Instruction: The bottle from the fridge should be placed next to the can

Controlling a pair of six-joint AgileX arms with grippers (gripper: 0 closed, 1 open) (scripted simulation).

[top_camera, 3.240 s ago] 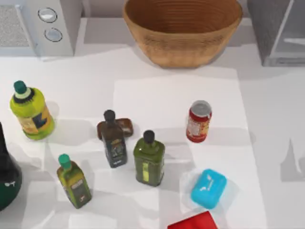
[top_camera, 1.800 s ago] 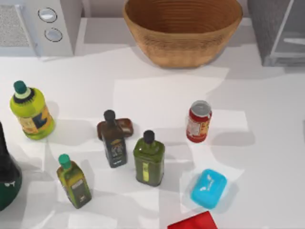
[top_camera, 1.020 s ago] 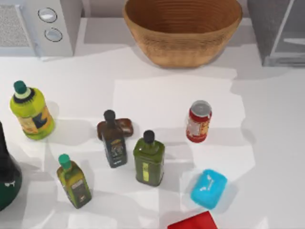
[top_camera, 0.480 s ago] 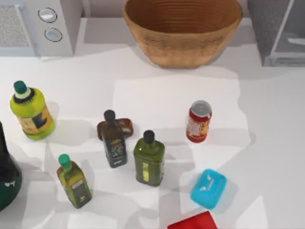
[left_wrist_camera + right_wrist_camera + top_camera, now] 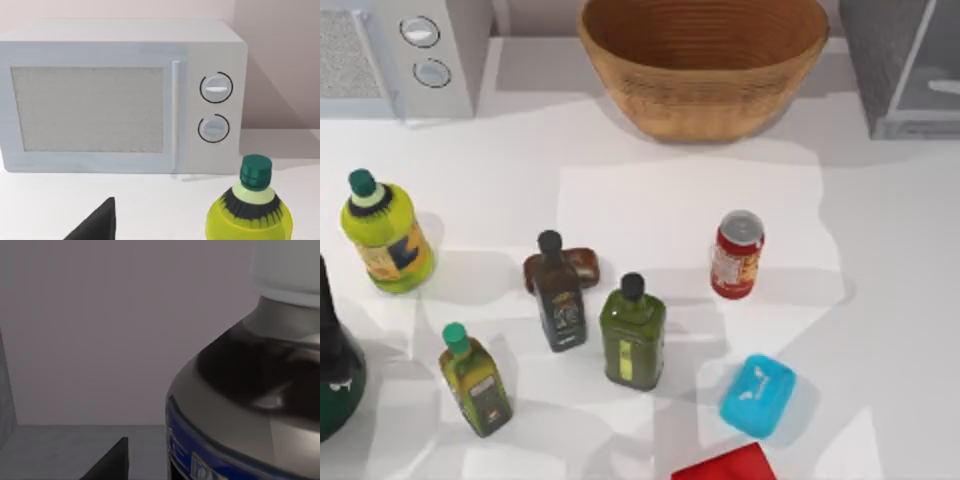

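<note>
Where grey fridge (image 5: 905,65) walls close, bottle (image 5: 250,390) w/ glossy neck.

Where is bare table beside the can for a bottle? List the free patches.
Free: right of the can toward the fridge, and behind it toward the basket. Crowded: left, around the olive-oil bottles, and in front by the blue box.
</note>
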